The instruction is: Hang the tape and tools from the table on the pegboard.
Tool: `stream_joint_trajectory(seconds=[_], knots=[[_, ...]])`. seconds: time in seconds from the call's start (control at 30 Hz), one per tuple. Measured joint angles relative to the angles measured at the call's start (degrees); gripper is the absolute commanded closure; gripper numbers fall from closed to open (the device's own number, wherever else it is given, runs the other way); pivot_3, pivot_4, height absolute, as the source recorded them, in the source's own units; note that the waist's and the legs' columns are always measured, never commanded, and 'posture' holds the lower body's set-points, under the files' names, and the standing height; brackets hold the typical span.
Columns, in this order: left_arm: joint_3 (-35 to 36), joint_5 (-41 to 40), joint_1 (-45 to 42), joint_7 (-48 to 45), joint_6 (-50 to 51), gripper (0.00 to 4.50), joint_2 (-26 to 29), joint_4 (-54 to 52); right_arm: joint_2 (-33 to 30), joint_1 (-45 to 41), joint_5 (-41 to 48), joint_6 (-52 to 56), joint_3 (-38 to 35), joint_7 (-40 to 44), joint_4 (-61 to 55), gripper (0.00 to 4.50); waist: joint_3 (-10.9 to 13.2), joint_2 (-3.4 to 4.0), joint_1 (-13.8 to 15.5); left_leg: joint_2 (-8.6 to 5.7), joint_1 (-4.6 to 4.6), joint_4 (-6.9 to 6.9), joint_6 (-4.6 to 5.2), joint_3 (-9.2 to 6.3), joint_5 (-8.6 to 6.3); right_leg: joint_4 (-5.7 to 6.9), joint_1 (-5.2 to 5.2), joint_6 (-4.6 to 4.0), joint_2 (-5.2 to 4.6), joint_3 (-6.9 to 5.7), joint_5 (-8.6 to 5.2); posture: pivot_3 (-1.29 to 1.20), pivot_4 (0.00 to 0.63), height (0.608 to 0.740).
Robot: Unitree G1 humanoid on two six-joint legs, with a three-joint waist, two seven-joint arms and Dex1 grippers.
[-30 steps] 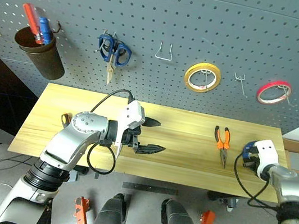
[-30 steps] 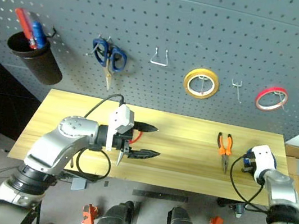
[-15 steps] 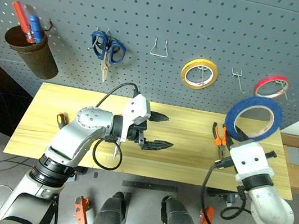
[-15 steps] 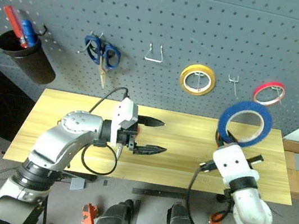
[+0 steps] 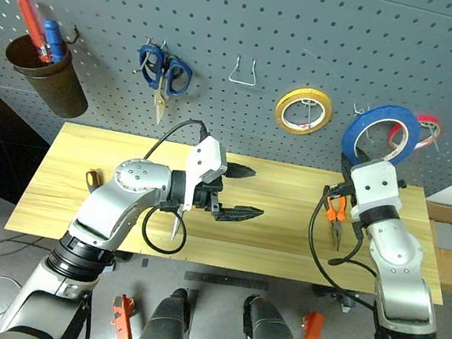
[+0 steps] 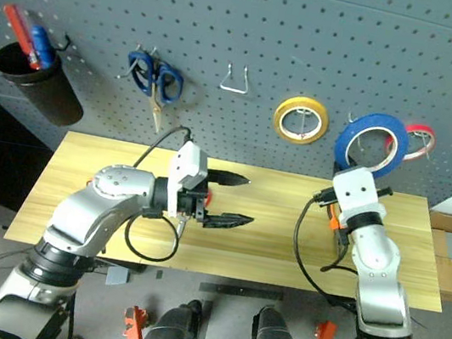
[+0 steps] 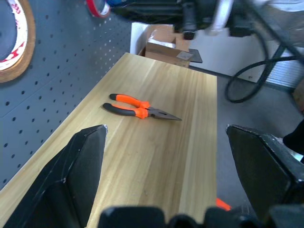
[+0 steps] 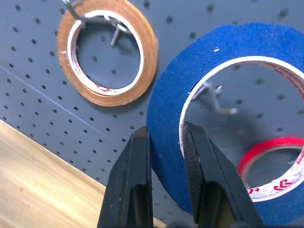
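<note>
Right tool (image 8: 166, 147) clamps the blue tape (image 5: 378, 130) in front of the pegboard (image 5: 258, 20), its ring not yet on a bare hook (image 8: 216, 97) between yellow and red rolls. Left tool (image 5: 248, 194) hangs open above the table (image 5: 284, 239); pliers (image 7: 140, 107) lie there.

place: workshop / tool bench | evidence: large dark grey perforated pegboard (image 5: 317, 29) with metal hooks | on it: blue-handled scissors (image 5: 164, 74), yellow tape roll (image 5: 304, 111), red tape roll (image 5: 424, 130), dark round cup of markers (image 5: 47, 79) | just below pegboard: long light wooden table (image 5: 285, 230) with orange-handled pliers (image 5: 335, 217) | cardboard boxes (image 7: 171, 47) past its end
</note>
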Motion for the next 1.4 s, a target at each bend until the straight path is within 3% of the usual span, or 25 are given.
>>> stream_joint_trajectory(seconds=[0.07, 0.17, 0.33, 0.47, 0.5, 0.63, 0.77, 1.03, 1.17, 1.27, 1.4], knots=[[0.26, 0.00, 0.00, 0.10, 0.02, 0.18, 0.06, 0.01, 0.35, -0.68, 0.78, -1.20, -0.01, 0.62, 2.98, 4.13, 0.00, 0.00, 0.01, -0.01, -0.01, 0.01, 0.00, 0.00, 0.00, -0.01, 0.00, -0.02, -0.01, 0.01, 0.01, -0.09, 0.353, 0.740], [0.35, -0.02, 0.01, 0.24, 0.02, 0.18, 0.10, 0.01, 1.21, 0.03, 1.03, -1.94, 0.02, 0.63, 3.75, 3.18, 0.01, 0.00, 0.06, -0.01, -0.02, 0.00, 0.01, -0.02, 0.00, 0.00, -0.01, -0.03, -0.02, -0.03, 0.02, -0.08, 0.348, 0.740], [1.03, -0.01, 0.16, 0.63, -0.04, 0.18, 0.71, 0.37, 3.32, 9.76, 0.31, -0.43, 0.42, -0.29, -1.32, 1.57, 0.01, 0.01, 0.22, -0.01, -0.09, 0.02, 0.00, -0.11, 0.00, 0.04, -0.05, -0.03, -0.04, -0.09, 0.01, -0.09, 0.347, 0.740], [1.08, 0.10, 0.17, 0.45, -0.41, 0.18, 1.09, 2.02, 7.87, 15.56, 0.14, 6.41, 1.36, -2.21, -7.35, 0.21, 0.02, 0.02, 0.09, 0.00, -0.07, 0.05, -0.02, -0.07, 0.01, 0.04, -0.05, 0.16, -0.05, -0.04, -0.09, -0.10, 0.353, 0.740], [1.06, 0.23, 0.13, 0.09, -0.70, 0.18, 1.19, 2.34, 8.68, 14.97, 0.24, 8.65, 1.17, -2.96, -7.29, 0.10, 0.03, 0.04, -0.08, 0.01, -0.06, 0.06, -0.02, -0.02, 0.01, 0.04, -0.05, 0.20, -0.04, 0.00, -0.11, -0.10, 0.353, 0.740], [0.59, 3.03, -0.34, -2.77, -4.38, 0.18, 4.63, 6.94, 11.07, 6.61, 1.46, 20.10, -3.19, -6.01, -1.34, 0.10, 0.05, 0.08, -0.29, 0.04, 0.07, 0.03, -0.04, 0.00, 0.16, 0.09, -0.04, 0.17, 0.03, 0.02, -0.02, -0.10, 0.355, 0.740], [0.22, 6.29, -1.74, -5.66, -8.83, 0.18, 7.54, 11.88, 10.99, -4.61, 4.86, 29.42, -10.06, -7.91, 12.40, 0.10, 0.11, 0.15, -0.06, 0.03, -0.01, -0.01, -0.02, 0.03, 0.14, 0.05, -0.10, 0.09, 0.03, 0.01, 0.02, -0.09, 0.353, 0.740], [0.22, 6.83, -1.84, -7.44, -9.99, 0.18, 7.80, 12.92, 7.53, -17.29, 8.48, 30.46, -12.64, -6.84, 37.24, 0.10, 0.12, 0.17, 0.11, -0.03, -0.40, -0.03, 0.14, 0.04, 0.04, -0.02, -0.39, -0.13, -0.07, -0.03, 0.15, -0.07, 0.347, 0.740], [0.23, 6.74, -1.67, -7.43, -9.16, 0.18, 7.69, 12.50, 6.59, -20.62, 10.79, 30.17, -14.31, -6.04, 43.75, 0.10, 0.12, 0.16, 0.04, -0.03, -0.36, 0.06, 0.14, 0.02, 0.04, 0.07, -0.35, -0.13, -0.06, 0.00, 0.15, -0.07, 0.344, 0.740], [0.23, 6.56, -1.46, -7.43, -8.84, 0.18, 7.69, 11.94, 6.24, -21.71, 12.17, 30.36, -14.74, -5.79, 45.82, 0.69, 0.12, 0.16, 0.01, -0.01, -0.29, 0.06, 0.14, -0.01, 0.06, 0.10, -0.30, -0.12, -0.02, -0.02, 0.16, -0.07, 0.338, 0.740], [0.26, 6.24, -0.38, -7.45, -8.63, 0.18, 7.73, 10.51, 6.61, -22.15, 13.89, 32.02, -15.19, -6.09, 45.60, 1.99, 0.11, 0.15, 0.01, 0.00, -0.29, 0.07, 0.13, -0.03, 0.06, 0.09, -0.26, -0.12, 0.00, -0.03, 0.17, -0.08, 0.328, 0.740]])
